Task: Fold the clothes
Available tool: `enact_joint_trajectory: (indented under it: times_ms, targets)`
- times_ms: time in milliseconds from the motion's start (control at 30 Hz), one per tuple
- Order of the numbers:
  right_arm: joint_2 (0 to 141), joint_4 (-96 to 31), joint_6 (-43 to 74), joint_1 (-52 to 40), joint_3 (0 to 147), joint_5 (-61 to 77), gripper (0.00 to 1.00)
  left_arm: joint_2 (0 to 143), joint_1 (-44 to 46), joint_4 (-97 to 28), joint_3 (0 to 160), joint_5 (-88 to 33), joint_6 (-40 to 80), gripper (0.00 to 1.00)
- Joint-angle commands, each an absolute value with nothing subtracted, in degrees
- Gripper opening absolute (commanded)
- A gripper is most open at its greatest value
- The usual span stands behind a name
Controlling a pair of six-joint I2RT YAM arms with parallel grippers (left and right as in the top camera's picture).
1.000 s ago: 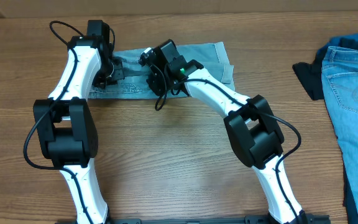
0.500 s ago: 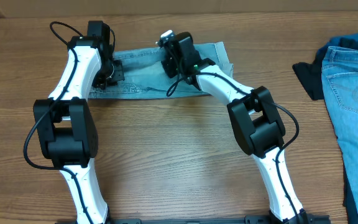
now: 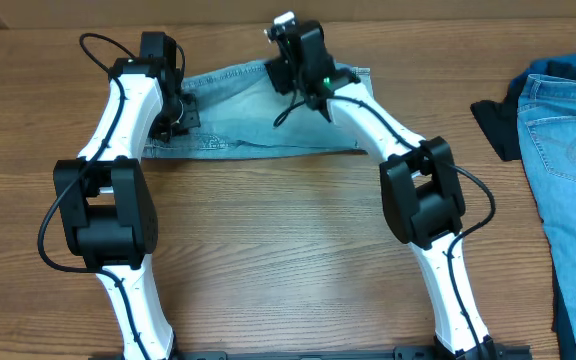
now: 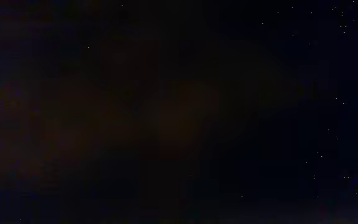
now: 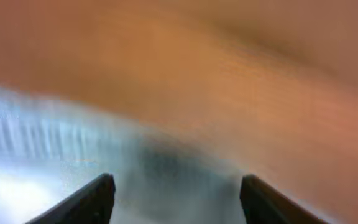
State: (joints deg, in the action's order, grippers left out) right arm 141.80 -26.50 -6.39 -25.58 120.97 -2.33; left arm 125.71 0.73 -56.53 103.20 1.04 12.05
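Denim shorts lie spread out at the far side of your table, reaching between both arms. Your left gripper sits pressed together at their left end, though its camera shows only black. Your right gripper hangs over the top edge, fingers spread, holding nothing. Light-blue jeans lie far right.

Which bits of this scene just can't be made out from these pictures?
Left wrist view: all black, nothing readable.
Overhead: tips of the left pincer, hidden under its own wrist at the denim shorts.
Right wrist view: motion blur smears everything beyond the right pincer.
Overhead: the jeans, cut off by the right edge.
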Motion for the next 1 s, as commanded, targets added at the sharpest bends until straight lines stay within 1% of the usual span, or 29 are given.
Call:
enact_joint_trajectory:
  times_ms: [0,100,133,167,200,233,333,367,433,533,633,700,800,967]
  targets:
    - [135.17,-42.37,-2.50,-24.45,129.27,-2.22,0.67,126.28,0.73,-55.37,102.80,0.58,11.75,0.04]
    - [135.04,-52.97,-2.52,-24.23,130.45,-0.69,0.45,126.28,0.58,-53.10,102.80,1.02,11.79,0.04]
    - [135.52,-54.96,-2.55,-24.10,130.37,0.08,0.36,126.28,0.47,-52.16,102.80,1.72,11.81,0.04]
    - [135.68,-56.58,-2.52,-24.01,129.69,1.10,0.29,126.26,0.36,-50.87,102.80,2.83,11.79,0.04]
    - [135.76,-56.93,-2.52,-24.01,128.53,1.65,0.27,126.26,0.32,-49.78,102.87,4.99,11.79,0.04]
    - [135.79,-56.95,-2.50,-24.03,127.74,1.72,0.27,126.26,0.27,-48.80,102.91,7.44,11.81,0.05]
    - [135.79,-56.07,-0.75,-23.97,124.95,2.00,0.27,126.26,-0.03,-47.27,103.02,11.88,12.38,0.13]
    - [135.79,-56.05,-0.64,-23.83,124.38,2.61,0.27,126.19,-0.40,-47.68,103.26,12.43,14.37,0.15]
    - [135.79,-56.40,-0.36,-23.55,123.70,3.79,0.25,126.19,-1.32,-49.47,104.86,10.48,16.71,0.16]
    - [135.79,-56.31,-0.36,-23.55,123.70,5.37,0.22,125.78,-2.33,-51.42,109.08,6.68,16.73,0.18]
    - [135.79,-56.71,-0.36,-23.55,123.70,10.92,0.20,125.56,-2.46,-54.19,113.51,1.52,16.75,0.19]
    - [135.79,-56.71,-0.36,-23.55,123.70,15.68,0.20,125.56,-2.44,-55.09,114.17,-3.03,16.75,0.22]
    - [135.81,-56.47,-0.36,-23.68,123.70,21.26,0.19,125.67,-2.44,-54.41,112.64,-2.04,16.73,0.24]
    - [135.81,-55.99,-0.36,-24.14,123.70,21.78,0.19,126.43,-2.46,-51.24,110.48,1.83,16.73,0.26]
